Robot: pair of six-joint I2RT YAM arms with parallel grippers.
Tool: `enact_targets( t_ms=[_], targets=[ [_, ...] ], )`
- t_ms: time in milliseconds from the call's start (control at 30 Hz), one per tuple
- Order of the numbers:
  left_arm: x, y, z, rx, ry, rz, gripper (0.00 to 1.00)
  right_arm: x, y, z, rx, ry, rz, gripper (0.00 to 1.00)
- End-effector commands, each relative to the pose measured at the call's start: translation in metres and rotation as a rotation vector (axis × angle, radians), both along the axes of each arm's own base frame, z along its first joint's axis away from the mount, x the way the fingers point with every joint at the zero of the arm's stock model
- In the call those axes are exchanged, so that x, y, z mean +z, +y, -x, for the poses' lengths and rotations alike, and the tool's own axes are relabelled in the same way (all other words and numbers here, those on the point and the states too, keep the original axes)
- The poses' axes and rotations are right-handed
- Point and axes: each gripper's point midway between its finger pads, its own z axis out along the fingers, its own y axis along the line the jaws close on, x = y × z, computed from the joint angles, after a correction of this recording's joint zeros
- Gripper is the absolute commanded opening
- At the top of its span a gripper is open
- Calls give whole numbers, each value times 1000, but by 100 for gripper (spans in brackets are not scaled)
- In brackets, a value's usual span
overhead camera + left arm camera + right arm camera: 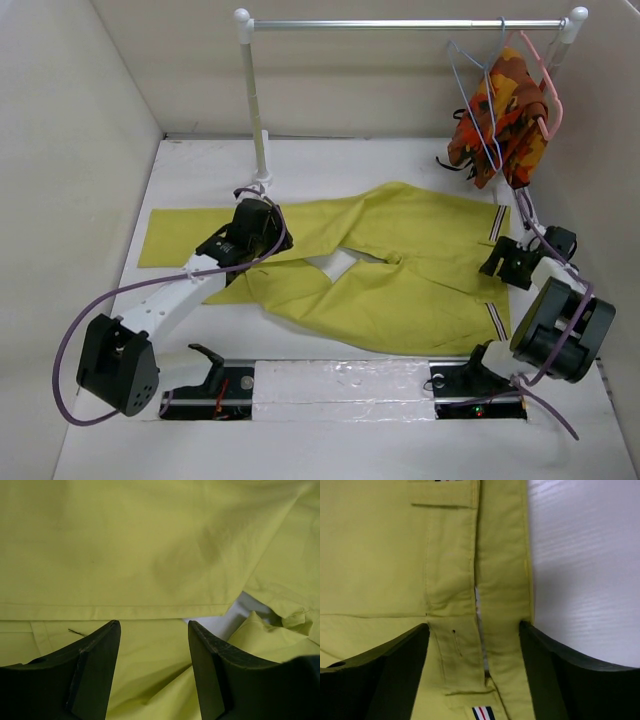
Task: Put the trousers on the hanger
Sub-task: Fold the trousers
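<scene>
The mustard yellow-green trousers lie spread flat on the table, legs to the left, striped waistband at the right. The pale-blue wire hanger hangs on the rail at the back right. My left gripper is part open well above a trouser leg, its fingers either side of a fold. My right gripper is open over the waistband, one jaw on the cloth side and one at the waistband's edge by the bare table. Neither gripper holds anything.
An orange, red and brown patterned garment hangs on a thicker pink hanger beside the blue one. The rail stands on a white post behind the trousers. White walls close in left, right and back.
</scene>
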Motion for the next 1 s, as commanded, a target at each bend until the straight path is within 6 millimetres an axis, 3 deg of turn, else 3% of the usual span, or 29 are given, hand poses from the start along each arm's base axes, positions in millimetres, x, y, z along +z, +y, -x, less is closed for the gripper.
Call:
enact_targets(
  t_ms=[0, 33, 67, 100, 133, 167, 233, 300, 333, 400, 467, 600, 667, 733, 767, 800, 833, 867, 900, 933, 967],
  targets=[
    [12, 14, -5, 18, -55, -39, 52, 8, 5, -29, 78, -127, -41, 75],
    [12, 16, -6, 24, -49, -38, 52, 4, 7, -33, 79, -137, -64, 56],
    [15, 24, -11, 46, -44, -37, 52, 2, 7, -33, 67, -146, -81, 48],
    [17, 32, -15, 69, -41, -29, 52, 5, 6, -40, 57, -183, -99, 16],
    [17, 31, -14, 63, -37, -25, 52, 6, 5, -41, 46, -189, -101, 6],
    [17, 43, -19, 96, -32, -28, 52, 12, -4, -43, 16, -199, -88, 0],
    [11, 53, -21, 122, -7, -21, 54, 24, -19, -45, -30, -213, -57, 0],
    [3, 75, -25, 195, 33, -1, 56, 56, -41, -51, -67, -226, 50, 0],
    [-6, 82, -26, 227, 65, 9, 56, 57, -53, -40, -128, -161, 102, 0],
    [-18, 101, -28, 319, 110, 65, 56, 80, -68, -37, -177, -159, 176, 0],
    [-28, 111, -30, 364, 134, 84, 56, 87, -85, -28, -235, -119, 257, 0],
    [-36, 130, -34, 473, 149, 102, 56, 76, -101, -14, -258, -10, 318, 0],
    [-39, 138, -36, 507, 151, 120, 56, 78, -105, -14, -248, -4, 340, 33],
    [-49, 139, -34, 529, 191, 113, 56, 84, -93, -20, -187, -15, 334, 67],
    [-52, 139, -33, 533, 207, 110, 56, 96, -89, -25, -160, -42, 339, 69],
    [-63, 139, -29, 540, 254, 103, 56, 121, -55, -37, -56, -129, 367, 69],
    [-63, 139, -29, 540, 254, 103, 56, 122, -55, -37, -55, -130, 367, 69],
    [-66, 141, -28, 551, 259, 96, 56, 129, -38, -39, -13, -154, 371, 69],
    [-71, 144, -25, 569, 277, 80, 56, 135, -4, -47, 79, -193, 370, 68],
    [-74, 147, -23, 594, 285, 71, 56, 141, 20, -41, 132, -242, 360, 66],
    [-76, 165, -21, 658, 280, 47, 56, 145, 44, -43, 186, -293, 333, 62]
  ],
)
